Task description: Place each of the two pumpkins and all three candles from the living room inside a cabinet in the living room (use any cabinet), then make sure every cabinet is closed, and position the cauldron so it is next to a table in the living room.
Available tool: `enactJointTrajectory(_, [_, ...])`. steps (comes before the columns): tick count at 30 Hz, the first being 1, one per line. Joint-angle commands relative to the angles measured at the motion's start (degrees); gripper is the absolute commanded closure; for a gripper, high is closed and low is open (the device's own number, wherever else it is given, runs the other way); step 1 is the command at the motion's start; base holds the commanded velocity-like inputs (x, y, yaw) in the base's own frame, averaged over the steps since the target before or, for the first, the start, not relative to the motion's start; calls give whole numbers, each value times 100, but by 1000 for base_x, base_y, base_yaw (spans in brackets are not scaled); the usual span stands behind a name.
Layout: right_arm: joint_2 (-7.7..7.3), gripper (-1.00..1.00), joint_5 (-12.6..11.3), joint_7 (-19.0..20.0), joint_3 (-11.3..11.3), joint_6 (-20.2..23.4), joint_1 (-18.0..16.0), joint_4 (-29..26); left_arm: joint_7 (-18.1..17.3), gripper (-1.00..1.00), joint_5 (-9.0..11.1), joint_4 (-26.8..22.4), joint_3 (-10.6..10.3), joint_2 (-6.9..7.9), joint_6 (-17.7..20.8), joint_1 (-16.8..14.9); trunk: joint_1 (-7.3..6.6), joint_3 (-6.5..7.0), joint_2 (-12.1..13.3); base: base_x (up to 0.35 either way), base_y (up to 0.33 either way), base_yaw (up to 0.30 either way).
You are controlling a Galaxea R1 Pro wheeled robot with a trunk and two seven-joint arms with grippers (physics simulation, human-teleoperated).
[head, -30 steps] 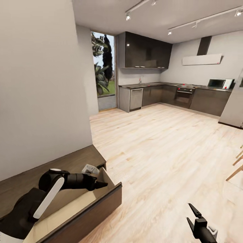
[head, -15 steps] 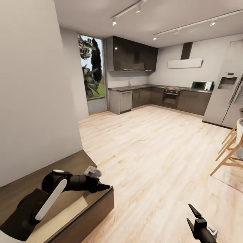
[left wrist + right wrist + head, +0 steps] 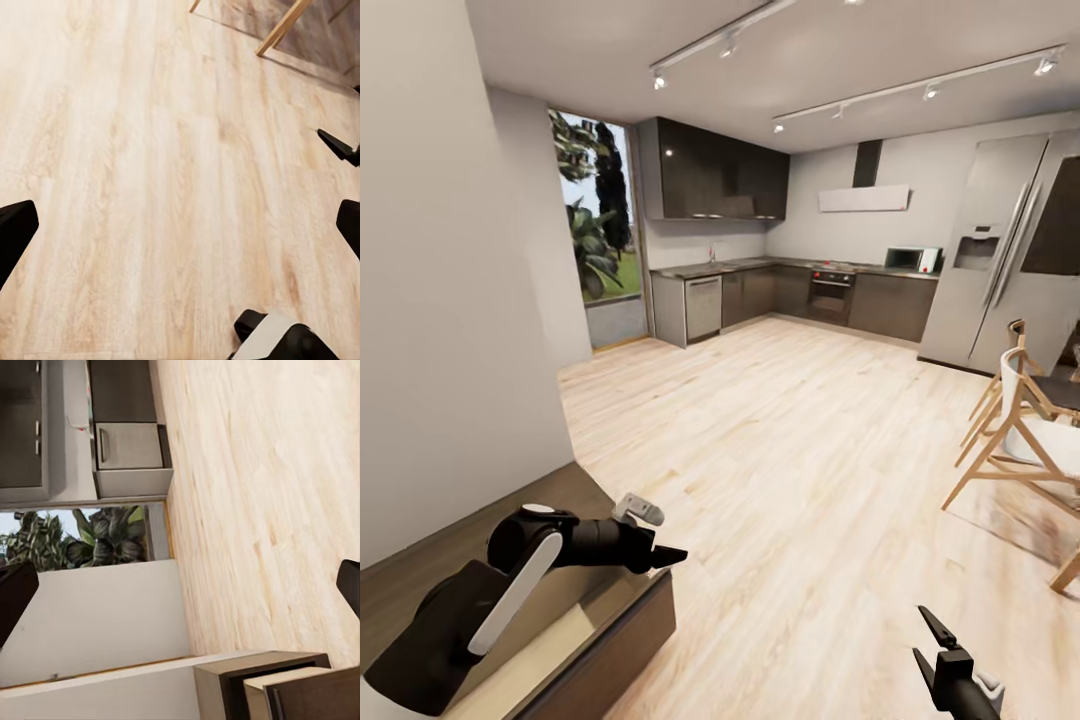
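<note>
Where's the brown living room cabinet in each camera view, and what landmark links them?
Head view: the cabinet is at the bottom left, drawer pulled open under the left arm.
Right wrist view: cabinet along the bottom edge, against the white wall.
Left wrist view: looks at floor and a chair leg.
Shared landmark: the pale wood floor, seen in all three.

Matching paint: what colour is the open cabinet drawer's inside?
Pale beige, clearest in the head view.
</note>
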Motion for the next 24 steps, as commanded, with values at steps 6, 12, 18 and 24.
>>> enactJointTrajectory(6, [7, -100, -39, 4, -11, 44, -5, 12, 10, -100, -29, -4, -82, -30, 15, -4, -133, 141, 239, 0, 0, -210])
enactJointTrajectory(12, [9, -100, -39, 4, -11, 44, -5, 13, 37, -100, -27, -5, -92, -35, 15, -4, -264, 287, 479, 0, 0, -210])
enactJointTrajectory(18, [14, -100, -39, 0, -11, 44, -5, 17, 44, -100, -25, 0, -93, -36, 13, -4, -396, 433, 720, 0, 0, -210])
enactJointTrajectory(24, [18, -100, -39, -5, -11, 44, -5, 17, 47, -100, -31, -2, -149, -36, 7, -4, -528, 579, 961, 0, 0, -210])
